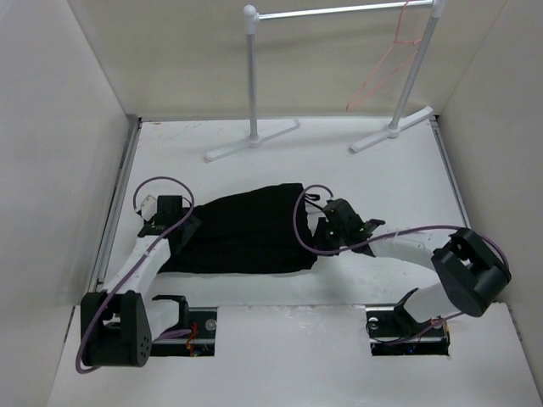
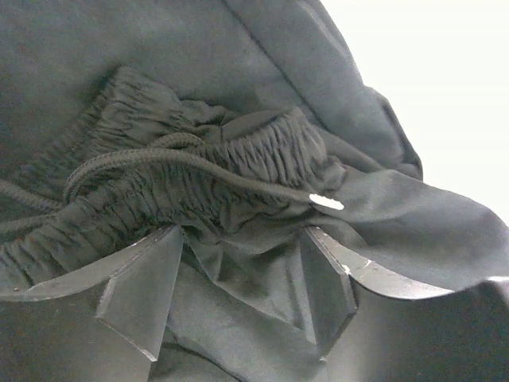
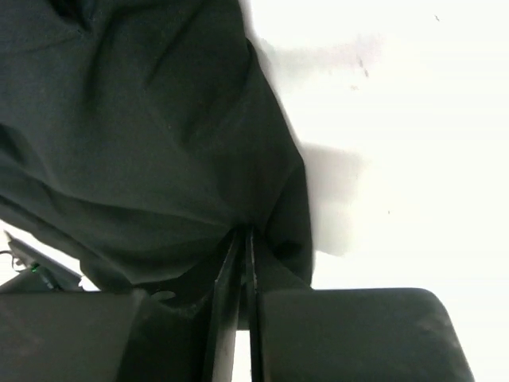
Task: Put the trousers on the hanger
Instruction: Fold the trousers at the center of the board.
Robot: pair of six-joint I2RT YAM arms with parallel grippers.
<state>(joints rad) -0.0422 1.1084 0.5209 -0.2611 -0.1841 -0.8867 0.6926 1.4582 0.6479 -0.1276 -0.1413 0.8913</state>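
The black trousers [image 1: 246,231] lie bunched on the white table between my two arms. My left gripper [image 1: 176,227] is at their left end. In the left wrist view its jaws [image 2: 238,290] stand wide open, with loose fabric lying between them and the gathered waistband [image 2: 199,171] and drawstring just beyond. My right gripper [image 1: 327,231] is at the trousers' right edge. In the right wrist view it [image 3: 242,239] is shut on a pinch of the black fabric [image 3: 143,143]. The pink-red wire hanger [image 1: 386,68] hangs on the rail at the far right, away from both grippers.
The white and metal clothes rail [image 1: 251,76] stands at the back on two white feet [image 1: 252,141]. White walls close in the table on the left, right and back. Purple cables loop over both arms.
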